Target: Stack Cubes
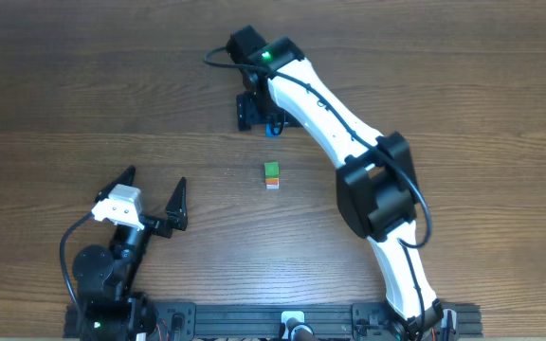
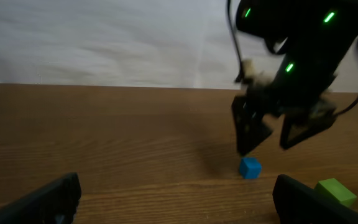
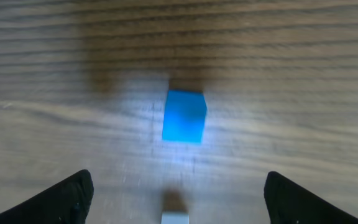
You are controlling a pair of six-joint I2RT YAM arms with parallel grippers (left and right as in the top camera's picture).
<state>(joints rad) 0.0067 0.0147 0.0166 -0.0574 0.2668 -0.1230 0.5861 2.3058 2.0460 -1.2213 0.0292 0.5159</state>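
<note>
Lone cube on table, far centre, directly beneath right gripper. Stack nearer arm bases, apart from lone cube. Left gripper well left of stack.

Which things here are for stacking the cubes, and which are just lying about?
For the job: blue cube; green cube; right gripper, open above the blue cube.
Just there: left gripper, open near its base; wooden table.

Right hand near blue cube
</note>
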